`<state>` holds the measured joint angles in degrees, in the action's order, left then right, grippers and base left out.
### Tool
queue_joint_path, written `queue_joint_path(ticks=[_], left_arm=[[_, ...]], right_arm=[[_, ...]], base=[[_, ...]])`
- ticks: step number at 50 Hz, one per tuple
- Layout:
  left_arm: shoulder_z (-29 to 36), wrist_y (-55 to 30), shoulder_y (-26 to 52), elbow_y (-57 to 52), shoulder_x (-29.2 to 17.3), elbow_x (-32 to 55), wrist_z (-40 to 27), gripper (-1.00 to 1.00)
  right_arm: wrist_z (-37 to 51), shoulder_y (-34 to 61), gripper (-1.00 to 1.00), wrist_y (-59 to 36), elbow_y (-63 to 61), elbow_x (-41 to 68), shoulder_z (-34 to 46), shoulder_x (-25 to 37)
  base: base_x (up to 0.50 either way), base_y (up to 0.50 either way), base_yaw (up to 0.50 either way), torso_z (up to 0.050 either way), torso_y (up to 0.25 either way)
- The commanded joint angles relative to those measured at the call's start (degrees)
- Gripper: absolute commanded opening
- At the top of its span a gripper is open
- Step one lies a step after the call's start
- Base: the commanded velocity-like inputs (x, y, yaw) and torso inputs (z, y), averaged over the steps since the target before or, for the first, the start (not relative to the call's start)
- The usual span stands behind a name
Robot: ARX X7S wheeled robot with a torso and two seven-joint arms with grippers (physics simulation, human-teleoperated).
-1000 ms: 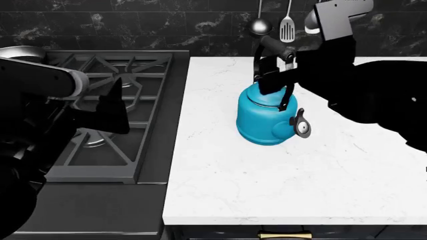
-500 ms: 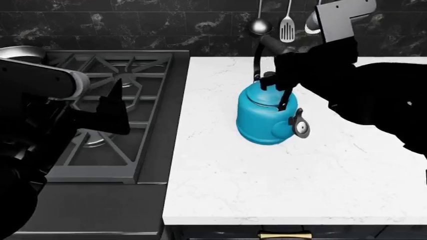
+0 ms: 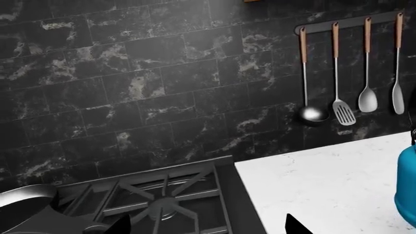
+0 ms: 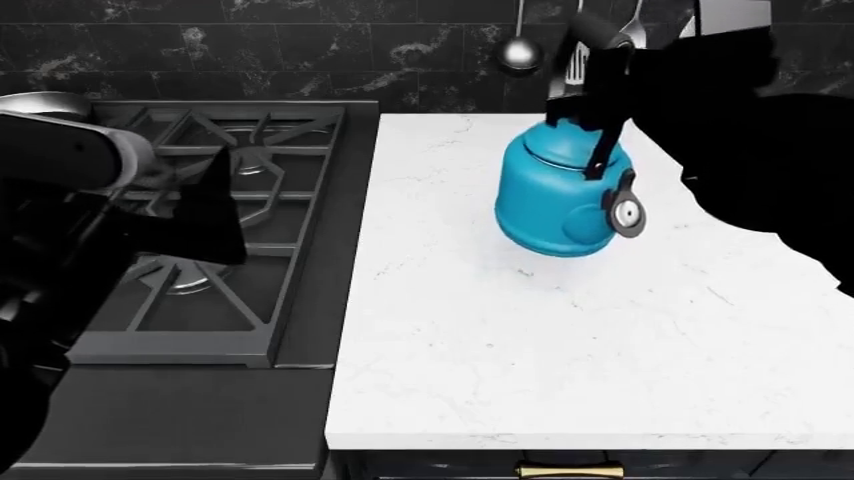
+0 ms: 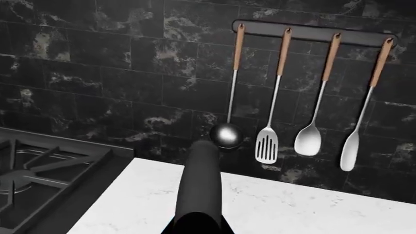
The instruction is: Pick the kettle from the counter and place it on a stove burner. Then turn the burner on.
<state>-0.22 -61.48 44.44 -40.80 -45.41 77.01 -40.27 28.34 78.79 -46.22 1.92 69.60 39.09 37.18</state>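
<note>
Right tool [image 4: 603, 62] was clamped on the black arched handle [image 5: 200, 187] of the kettle [image 4: 561, 200], which hung just clear of the worktop [image 4: 534, 340], a faint shadow beneath it, a little in from the cooktop edge. The step in hand seemed to be the carry toward a stove burner [image 4: 220, 160]. Next, the kettle would likely need to rise enough to pass over the raised grate [image 4: 254, 250] before travelling sideways. The left tool [image 4: 200, 215] hovered over the grates; whether its jaws were apart I cannot tell, and it may crowd the nearer burners. Hanging utensils [image 5: 305, 112] lined the wall behind.
</note>
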Motion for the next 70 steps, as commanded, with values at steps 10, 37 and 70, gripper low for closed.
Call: queue_joint_path(ticks=[10,37,70], left_arm=[[-0.7,0.0,0.7,-0.5,-1.1,2.1,-1.3,1.0],[-2.1,1.1,-1.1,-0.9,-2.5,2.5,-1.2,1.0],[-2.6,2.2,-2.6,-0.9,-3.4,2.1,-0.8,1.0]], right_arm=[[0.8,2.1,-1.0,0.5,-2.5,-2.7,-1.1,0.1],[-1.5,4.2,-1.0,0.4,-0.3,-4.3,0.9,-2.7],[-5.2,4.9,-1.0,1.9,2.7,-6.8,3.2,-5.6]], base=[[0.0,0.1,0.0,0.0,0.0],[0.0,0.18,0.0,0.0,0.001],[0.0,0.18,0.0,0.0,0.001]])
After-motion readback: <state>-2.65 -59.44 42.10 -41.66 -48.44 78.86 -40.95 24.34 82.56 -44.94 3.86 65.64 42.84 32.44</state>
